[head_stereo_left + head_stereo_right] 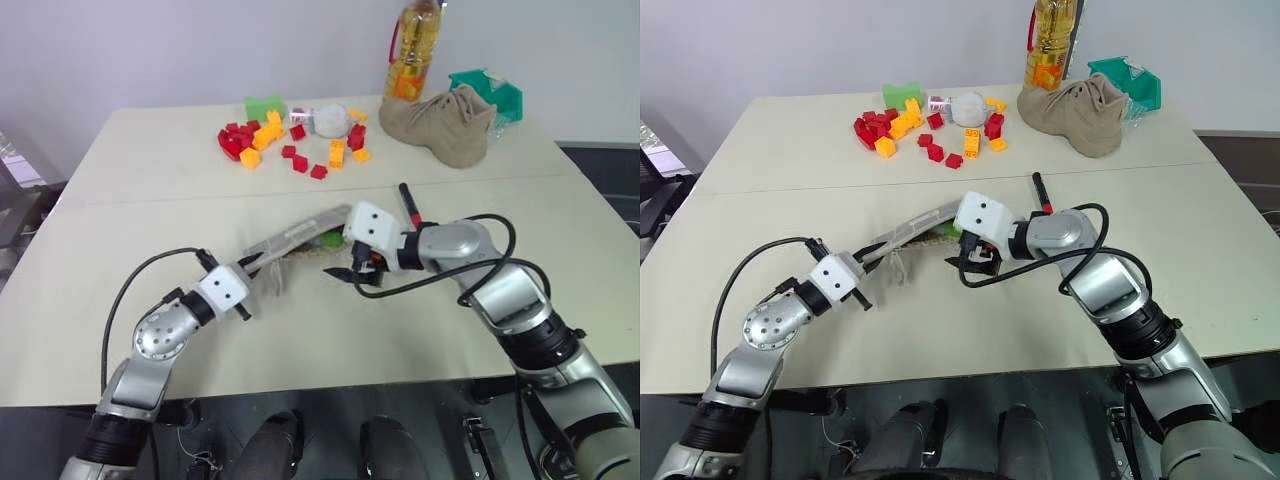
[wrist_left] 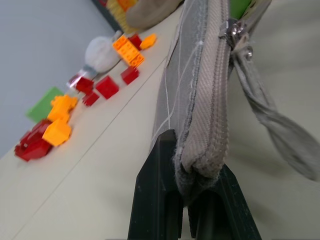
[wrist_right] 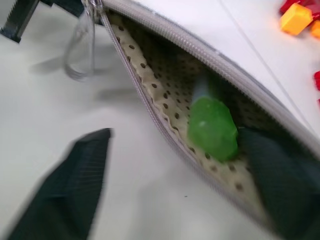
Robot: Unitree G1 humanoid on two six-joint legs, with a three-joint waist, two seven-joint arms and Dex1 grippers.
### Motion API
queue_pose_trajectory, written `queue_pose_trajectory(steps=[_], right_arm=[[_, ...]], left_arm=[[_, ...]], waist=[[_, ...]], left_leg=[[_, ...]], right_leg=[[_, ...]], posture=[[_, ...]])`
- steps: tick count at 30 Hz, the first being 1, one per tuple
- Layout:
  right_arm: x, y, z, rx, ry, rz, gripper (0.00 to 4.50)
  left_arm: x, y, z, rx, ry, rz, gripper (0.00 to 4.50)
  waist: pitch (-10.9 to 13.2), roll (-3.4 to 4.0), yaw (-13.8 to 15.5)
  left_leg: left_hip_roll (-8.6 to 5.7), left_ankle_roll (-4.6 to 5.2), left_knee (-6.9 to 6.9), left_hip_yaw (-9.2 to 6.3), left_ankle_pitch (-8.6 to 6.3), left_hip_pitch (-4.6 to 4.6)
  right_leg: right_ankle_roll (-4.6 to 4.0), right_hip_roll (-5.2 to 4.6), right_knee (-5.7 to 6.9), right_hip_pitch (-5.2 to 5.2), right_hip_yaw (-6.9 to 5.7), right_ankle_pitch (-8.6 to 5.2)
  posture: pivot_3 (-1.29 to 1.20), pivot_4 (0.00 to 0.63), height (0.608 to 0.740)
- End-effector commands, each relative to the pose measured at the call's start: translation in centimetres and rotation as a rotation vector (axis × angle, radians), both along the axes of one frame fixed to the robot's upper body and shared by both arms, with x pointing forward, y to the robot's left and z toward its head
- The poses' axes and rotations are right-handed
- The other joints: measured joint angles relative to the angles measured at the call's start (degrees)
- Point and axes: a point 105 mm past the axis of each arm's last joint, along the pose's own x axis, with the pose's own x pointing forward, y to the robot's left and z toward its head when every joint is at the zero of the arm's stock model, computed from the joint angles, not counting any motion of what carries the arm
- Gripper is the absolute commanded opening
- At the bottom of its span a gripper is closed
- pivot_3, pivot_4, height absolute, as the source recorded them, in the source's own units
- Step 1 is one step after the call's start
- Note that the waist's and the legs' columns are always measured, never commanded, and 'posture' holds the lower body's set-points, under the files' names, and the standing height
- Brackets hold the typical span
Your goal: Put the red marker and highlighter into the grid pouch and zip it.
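Desk (image 1: 150,200) w/ grid pouch (image 1: 296,238) near its middle, one end lifted, mouth open. Left hand (image 1: 258,266) pinches pouch's near corner by the zipper end, fingers pressed together on the fabric. Right hand (image 3: 190,185) at the pouch mouth, fingers spread, one finger (image 3: 65,195) outside, the other inside the opening. Highlighter (image 3: 212,127) lies inside pouch on dotted lining. Red marker (image 1: 408,206) on desk just behind right wrist, apart from pouch.

Grid pouch (image 2: 192,95) grey, white grid lines, beige brown-dotted lining; highlighter (image 3: 212,126) green; fingers (image 3: 65,197) black.
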Motion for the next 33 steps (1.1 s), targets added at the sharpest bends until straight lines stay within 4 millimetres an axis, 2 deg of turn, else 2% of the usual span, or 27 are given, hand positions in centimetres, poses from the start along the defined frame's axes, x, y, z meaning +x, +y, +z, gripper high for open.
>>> queue_pose_trajectory(steps=[1,3,6,9,13,17,22,25,26,27,30,32,33], right_arm=[[-0.6,-0.6,3.6,0.116,-0.073,0.025,4.35],[-0.6,-2.0,4.5,0.190,-0.046,-0.002,4.35],[1.5,-5.3,4.2,0.234,-0.011,-0.176,4.35],[4.6,-8.7,2.4,0.278,0.043,-0.435,4.44],[7.6,-11.6,-0.4,0.330,0.075,-0.702,4.44],[9.3,-13.4,-3.1,0.355,0.099,-0.883,4.44],[10.3,-14.3,-5.0,0.369,0.122,-0.966,4.44],[10.6,-14.4,-5.4,0.389,0.126,-0.972,3.75],[10.6,-14.4,-5.4,0.394,0.127,-0.971,3.21],[10.7,-14.4,-5.4,0.397,0.126,-0.969,2.89],[10.7,-14.0,-5.2,0.416,0.117,-0.945,1.22],[10.6,-13.7,-4.7,0.409,0.093,-0.918,0.29],[10.5,-13.6,-4.2,0.391,0.067,-0.896,0.31]], left_arm=[[0.7,1.3,1.0,-0.032,-0.029,0.100,0.00],[1.1,1.9,0.7,-0.038,-0.013,0.149,0.00],[1.5,2.8,0.5,-0.072,0.003,0.229,0.00],[1.9,3.2,0.4,-0.110,0.012,0.280,0.00],[2.3,2.9,0.4,-0.140,0.015,0.309,0.00],[2.6,1.8,0.7,-0.175,0.014,0.296,0.00],[2.4,1.4,0.6,-0.187,0.016,0.291,0.00],[2.3,1.1,0.6,-0.191,0.019,0.287,0.00],[2.3,1.1,0.6,-0.191,0.019,0.286,0.00],[2.3,1.1,0.6,-0.192,0.019,0.286,0.00],[2.3,1.2,0.5,-0.193,0.020,0.289,0.00],[2.3,1.2,0.6,-0.193,0.020,0.292,0.00],[2.4,1.3,0.6,-0.192,0.020,0.292,0.00]], waist=[[0.00,-0.01,0.03],[0.01,-0.02,0.08],[0.01,-0.03,0.09],[-0.01,-0.06,0.03],[-0.01,-0.05,-0.23],[-0.01,-0.05,-0.17],[-0.01,-0.05,-0.17],[-0.01,-0.05,-0.16],[-0.01,-0.05,-0.15],[-0.01,-0.05,-0.16],[-0.01,-0.05,-0.23],[-0.01,-0.05,-0.24],[-0.01,-0.05,-0.24]], left_leg=[[-0.01,0.00,0.00,0.00,0.00,0.00],[-0.01,0.00,0.01,0.00,0.00,0.00],[-0.01,0.03,0.02,0.00,-0.01,0.00],[-0.01,0.02,0.02,0.00,-0.01,0.03],[0.02,-0.03,-0.01,0.03,0.02,0.03],[0.03,-0.27,-0.02,0.08,0.16,0.02],[0.03,-0.28,0.00,0.11,0.17,0.02],[0.04,-0.28,0.00,0.11,0.17,0.02],[0.04,-0.28,0.00,0.11,0.17,0.02],[0.04,-0.28,0.00,0.11,0.17,0.02],[0.04,-0.28,0.00,0.11,0.17,0.02],[0.05,-0.28,0.00,0.11,0.17,0.02],[0.05,-0.28,0.00,0.11,0.17,0.02]], right_leg=[[0.00,0.00,0.00,0.00,0.00,0.00],[0.00,0.00,0.00,0.01,0.00,0.00],[0.00,0.00,0.00,0.04,0.00,0.00],[-0.01,0.00,0.02,0.05,-0.01,0.01],[-0.04,0.02,0.06,-0.01,0.02,0.03],[-0.04,0.03,0.05,-0.02,0.06,0.03],[-0.04,0.04,0.05,-0.02,0.07,0.04],[-0.04,0.05,0.05,-0.01,0.07,0.04],[-0.04,0.05,0.05,-0.01,0.08,0.04],[-0.04,0.05,0.05,-0.01,0.08,0.04],[-0.04,0.05,0.05,-0.01,0.08,0.04],[-0.04,0.06,0.05,-0.01,0.08,0.04],[-0.04,0.06,0.05,-0.01,0.08,0.04]], posture=[[0.00,0.150,0.740],[0.00,0.150,0.740],[0.00,0.150,0.740],[0.00,0.150,0.740],[0.00,0.150,0.740],[0.00,0.150,0.740],[0.00,0.150,0.740],[0.00,0.150,0.740],[0.00,0.150,0.740],[0.00,0.150,0.740],[0.00,0.150,0.740],[0.00,0.150,0.740],[0.00,0.150,0.740]])
